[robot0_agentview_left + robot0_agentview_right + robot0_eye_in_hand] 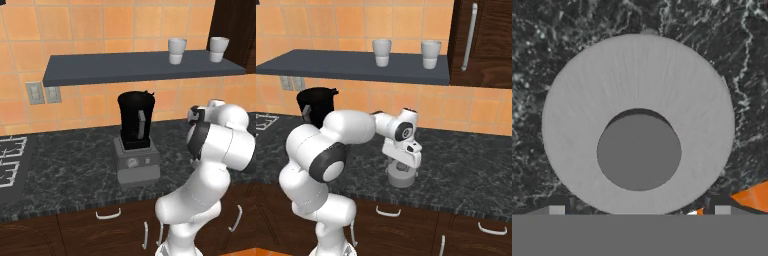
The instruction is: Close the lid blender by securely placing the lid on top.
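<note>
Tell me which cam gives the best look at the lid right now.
Hand view: the lid is seen straight from above, round grey disc with its raised central cap, lying on the dark counter. In the right base view it sits under the open gripper, partly covered.

My gripper (639, 210) hangs straight over the lid (637, 125), jaws wide, one each side of the disc w/ room to drop. Counter (466, 170) around lid is bare. Blender (136, 142) jar top is open, but shelf (135, 67) w/ two cups (176, 50) sits close above it, so headroom's tight; front approach is free.
</note>
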Available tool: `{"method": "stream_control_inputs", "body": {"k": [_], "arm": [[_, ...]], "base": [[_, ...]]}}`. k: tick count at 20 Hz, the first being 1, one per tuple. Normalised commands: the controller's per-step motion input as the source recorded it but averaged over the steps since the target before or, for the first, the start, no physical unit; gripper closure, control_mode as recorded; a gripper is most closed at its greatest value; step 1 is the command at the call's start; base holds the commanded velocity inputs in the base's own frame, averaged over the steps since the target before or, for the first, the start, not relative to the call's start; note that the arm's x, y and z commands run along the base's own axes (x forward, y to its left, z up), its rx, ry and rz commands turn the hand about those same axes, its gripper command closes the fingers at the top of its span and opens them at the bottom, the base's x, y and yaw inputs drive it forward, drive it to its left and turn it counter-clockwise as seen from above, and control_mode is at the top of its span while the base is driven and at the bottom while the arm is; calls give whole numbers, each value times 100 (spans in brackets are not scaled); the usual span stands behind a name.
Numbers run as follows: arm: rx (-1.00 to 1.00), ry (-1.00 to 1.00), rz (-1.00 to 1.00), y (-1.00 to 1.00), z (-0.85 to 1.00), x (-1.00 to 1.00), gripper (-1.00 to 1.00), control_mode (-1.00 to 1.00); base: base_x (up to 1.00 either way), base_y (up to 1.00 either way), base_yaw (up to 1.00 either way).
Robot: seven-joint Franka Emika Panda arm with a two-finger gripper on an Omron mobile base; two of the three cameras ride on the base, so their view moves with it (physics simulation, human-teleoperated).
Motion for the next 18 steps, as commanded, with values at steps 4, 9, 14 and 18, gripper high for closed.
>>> {"method": "stream_control_inputs", "body": {"k": [4, 9, 14, 18], "arm": [[0, -8, 0, -7, -19, 14, -100, -100], [0, -7, 0, -3, -18, 17, -100, -100], [0, -7, 0, 0, -23, 2, -100, -100], [-3, -1, 0, 9, -51, -14, 100, -100]], "base": [[0, 0, 0], [0, 0, 0], [0, 0, 0], [0, 0, 0]]}}
